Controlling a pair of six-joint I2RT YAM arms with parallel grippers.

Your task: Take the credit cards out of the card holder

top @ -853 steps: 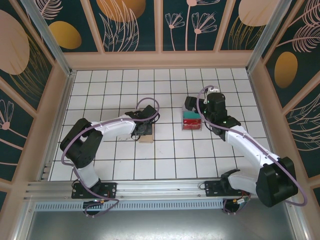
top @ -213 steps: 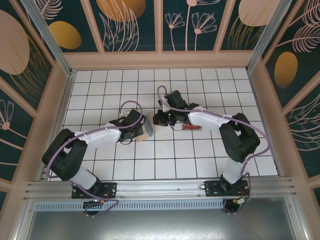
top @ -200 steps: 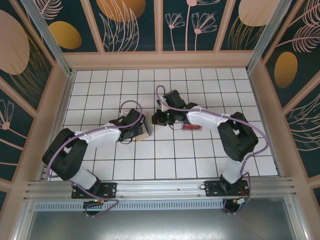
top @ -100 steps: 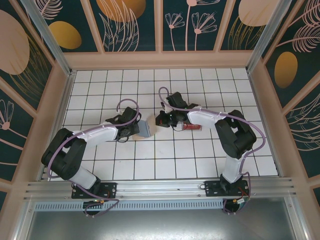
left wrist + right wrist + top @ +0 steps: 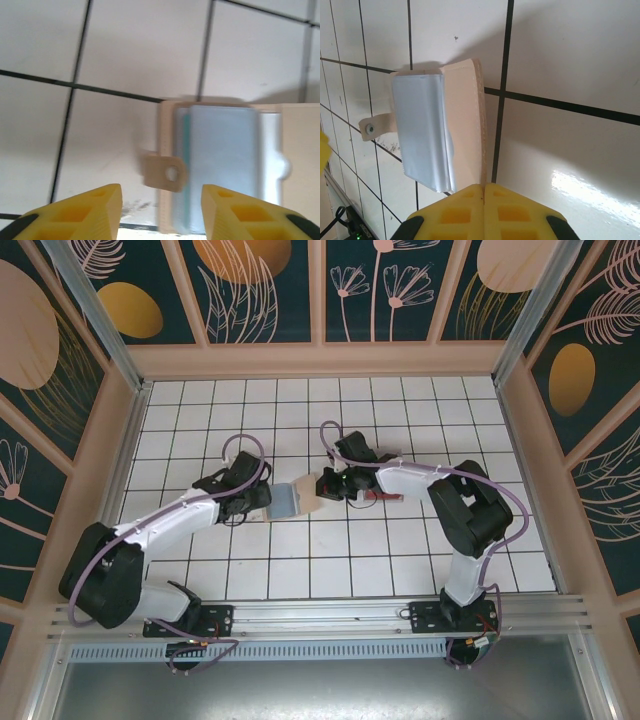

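The card holder point(image 5: 293, 498) lies opened on the white tiles, its blue-grey half point(image 5: 220, 165) on the left and its tan half point(image 5: 462, 120) on the right. A tan snap tab point(image 5: 166, 172) sticks out from its left edge. My left gripper point(image 5: 161, 215) is open just short of that tab, touching nothing; from above it point(image 5: 263, 502) sits left of the holder. My right gripper point(image 5: 484, 210) is shut on the edge of the tan half, and from above it point(image 5: 322, 486) stands at the holder's right side. The credit cards are hidden, apart from a thin teal edge point(image 5: 185, 170) beside the blue-grey pocket.
A clear plastic tray with a red strip point(image 5: 385, 495) lies under my right forearm, just right of the holder. The tiled floor point(image 5: 330, 560) is boxed in by tan wooden walls point(image 5: 320, 360). A metal rail point(image 5: 320, 615) runs along the near edge.
My left gripper has let go of the card holder, opened, and drawn back to the left. The holder has gone from folded to lying open. My right gripper stays shut on the tan half.
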